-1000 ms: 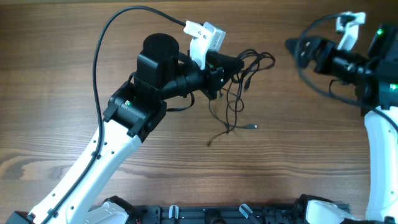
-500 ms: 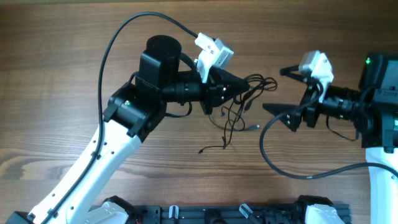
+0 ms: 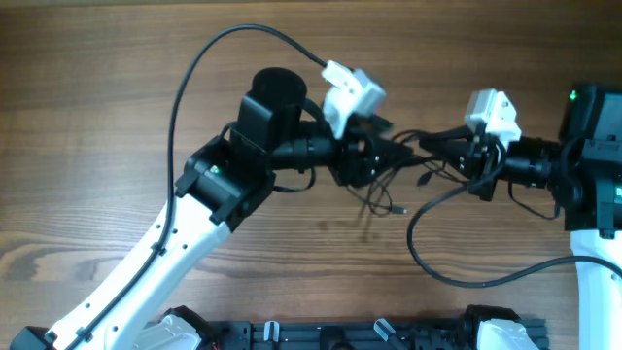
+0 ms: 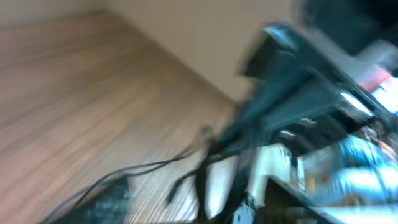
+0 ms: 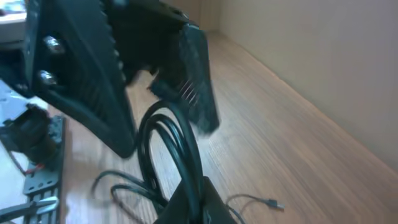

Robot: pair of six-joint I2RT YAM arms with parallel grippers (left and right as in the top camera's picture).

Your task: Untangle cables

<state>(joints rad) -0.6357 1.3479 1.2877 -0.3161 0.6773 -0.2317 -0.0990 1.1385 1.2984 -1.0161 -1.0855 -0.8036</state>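
Above the middle of the tabletop (image 3: pixel 107 107), the cables (image 3: pixel 387 197) hang strung between the arms. The right pincer (image 3: pixel 449 152) is clamped on a loop, and the left pincer (image 3: pixel 381 156) stands spread. This looks like a hand-over. Next, the left must regrip another strand and pull away.

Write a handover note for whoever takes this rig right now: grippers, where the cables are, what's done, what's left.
Left gripper: fingers apart at the cables, no grip seen.
Right gripper: shut on a loop of the cables.
Cables: one knotted bundle between the two grippers, seemingly lifted off the table, loose plug ends hanging.
Done: bundle picked up; no cord separated yet.
Left: grip with the left, pull the cords apart, lay each out on its own.
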